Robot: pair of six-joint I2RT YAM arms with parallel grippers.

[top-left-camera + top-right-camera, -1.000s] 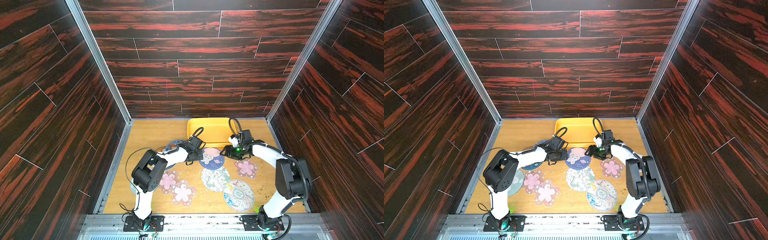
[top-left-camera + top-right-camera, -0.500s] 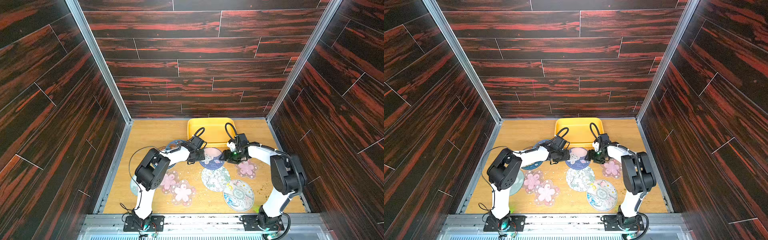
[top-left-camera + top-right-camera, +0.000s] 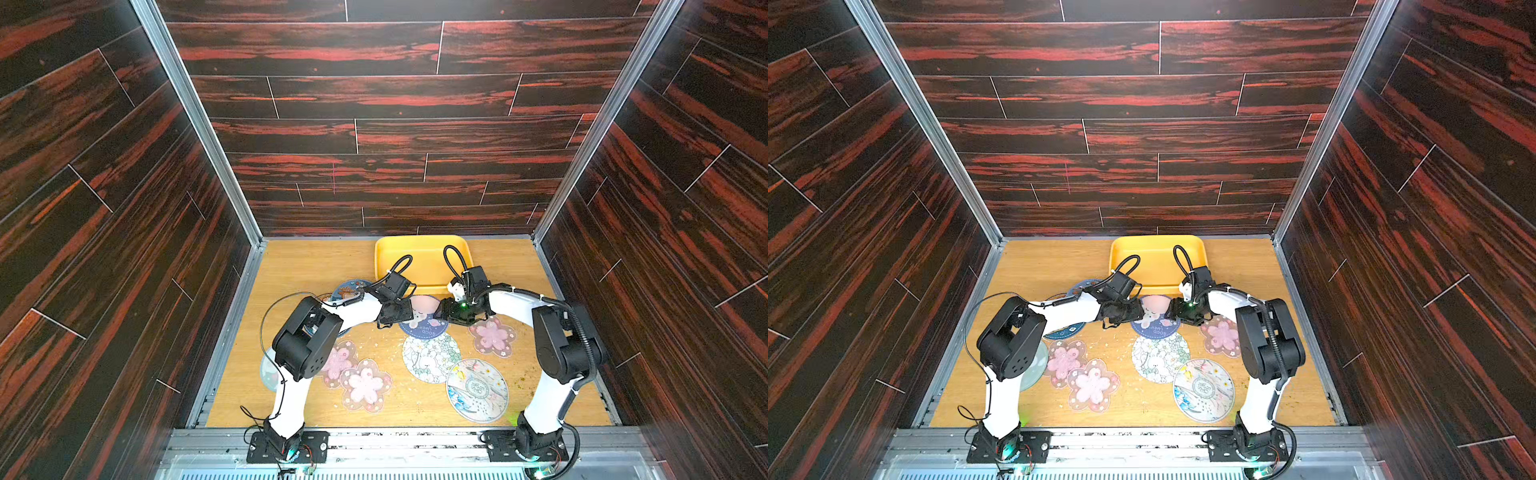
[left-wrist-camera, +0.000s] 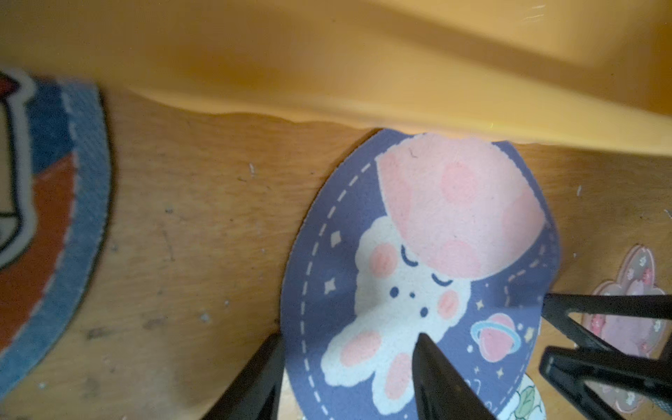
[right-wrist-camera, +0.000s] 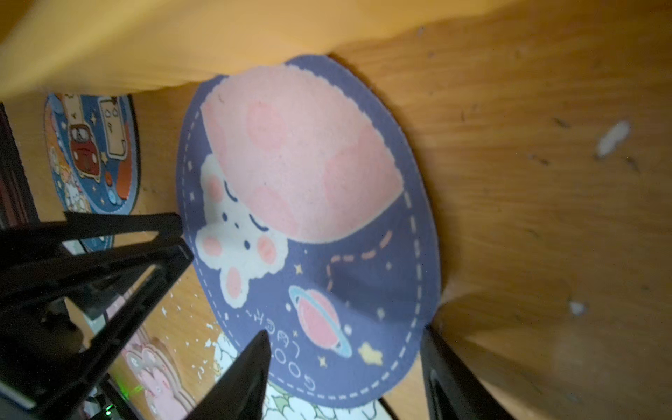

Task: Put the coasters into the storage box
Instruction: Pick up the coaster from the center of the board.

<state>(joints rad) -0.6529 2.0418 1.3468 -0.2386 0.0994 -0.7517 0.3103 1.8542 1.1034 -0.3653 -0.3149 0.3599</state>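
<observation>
A navy moon coaster [image 3: 422,322] [image 3: 1155,322] lies on the wooden floor, its far edge against the front wall of the yellow storage box [image 3: 382,257] [image 3: 1117,257]. It bulges upward in the middle [image 4: 418,254] [image 5: 309,182]. My left gripper [image 3: 402,313] [image 4: 349,338] is open on the coaster's left side, one finger on the print and one outside the rim. From the right side my right gripper [image 3: 442,309] [image 5: 345,332] is open and straddles the rim the same way. No coaster shows inside the box.
Other coasters lie around: a blue cartoon disc [image 3: 349,289] behind the left arm, a white floral disc [image 3: 430,357], a grey-green disc [image 3: 478,390] and pink blossom mats [image 3: 492,336] [image 3: 365,384] [image 3: 338,361]. Dark panel walls close in three sides.
My right gripper has come down onto the navy coaster's edge and its jaws have narrowed a little. The left gripper has stayed at the coaster's other side.
</observation>
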